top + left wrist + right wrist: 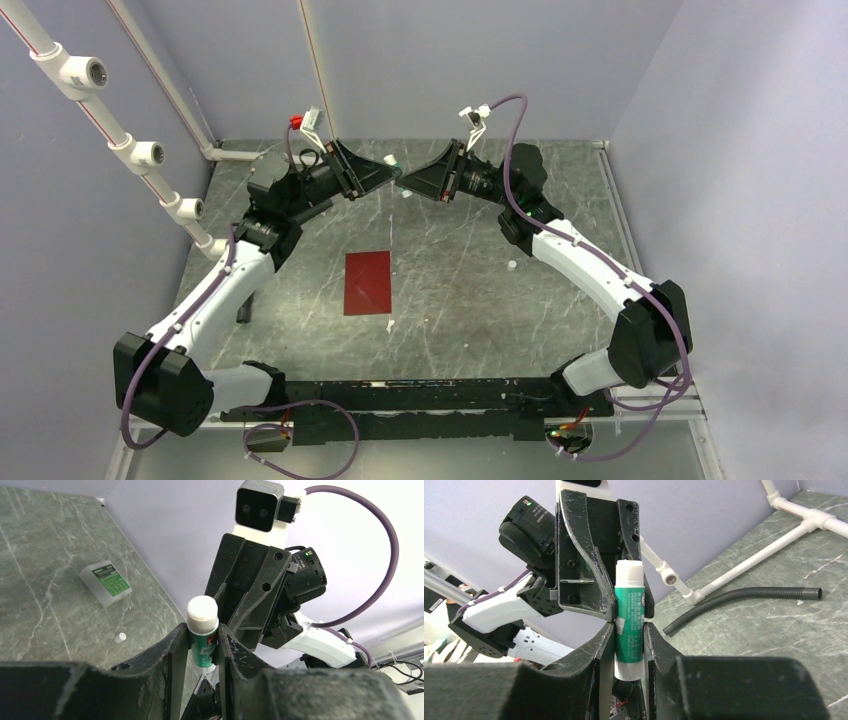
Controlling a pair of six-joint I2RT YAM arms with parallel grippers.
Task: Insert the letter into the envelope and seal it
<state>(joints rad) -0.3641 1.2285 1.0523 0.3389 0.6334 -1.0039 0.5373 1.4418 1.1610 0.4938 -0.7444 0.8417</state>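
Envelope [367, 282] flat, glue stick [629, 625] in jaws

Robot lab bench cell.
Boxed in by plain lavender panels [450, 60]; grey marble-look tabletop [450, 250]; white PVC pipe frame [130, 150] with tee fittings up the left side; left arm [215, 290] and right arm [590, 265] bolted to a black rail [430, 395] at the near edge; purple cables [396, 545] looped loose; camera module [260, 505] on a wrist; black corrugated hose [744, 597] lying on the table.
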